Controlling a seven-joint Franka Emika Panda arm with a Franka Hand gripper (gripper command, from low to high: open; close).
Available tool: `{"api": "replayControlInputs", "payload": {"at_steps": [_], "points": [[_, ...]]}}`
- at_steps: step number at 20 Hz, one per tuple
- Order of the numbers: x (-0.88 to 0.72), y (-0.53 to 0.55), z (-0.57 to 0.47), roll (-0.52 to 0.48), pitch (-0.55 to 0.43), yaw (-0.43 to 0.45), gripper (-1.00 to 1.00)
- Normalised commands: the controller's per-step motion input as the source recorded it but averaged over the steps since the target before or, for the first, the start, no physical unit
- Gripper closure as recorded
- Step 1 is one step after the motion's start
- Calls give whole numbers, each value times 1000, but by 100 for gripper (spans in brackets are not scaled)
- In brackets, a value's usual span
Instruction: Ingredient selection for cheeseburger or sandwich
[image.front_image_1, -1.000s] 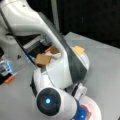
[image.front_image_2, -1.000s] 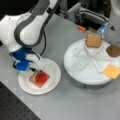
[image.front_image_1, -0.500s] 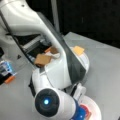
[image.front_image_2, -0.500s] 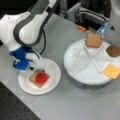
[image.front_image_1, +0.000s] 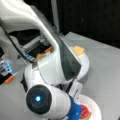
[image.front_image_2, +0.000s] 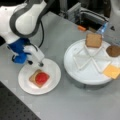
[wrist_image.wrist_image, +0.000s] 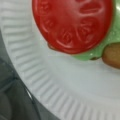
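With tomato on lettuce and bread, gripper hovers just beyond; the jaws are parted. Risk: a low pass nudges the stack off-centre.

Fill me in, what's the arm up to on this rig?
It is putting a sandwich together on the paper plate. So far the stack is a bread square, lettuce and a tomato slice on top. The tool hangs just above the plate beside the stack, holding nothing that shows. In the segmented tray another bread square, a brown patty and a cheese square sit unused.
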Motion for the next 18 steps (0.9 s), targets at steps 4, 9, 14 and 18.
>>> {"api": "replayControlInputs", "payload": {"at_steps": [4,9,14,18], "points": [[-412,448,85,-568,-98,-33,-100],[-662,651,-21,-679,-279,-113,-100],[-852,603,-25,-604,-330,-112,-100],[-791,486,-1,-410,-250,-46,-100]]}}
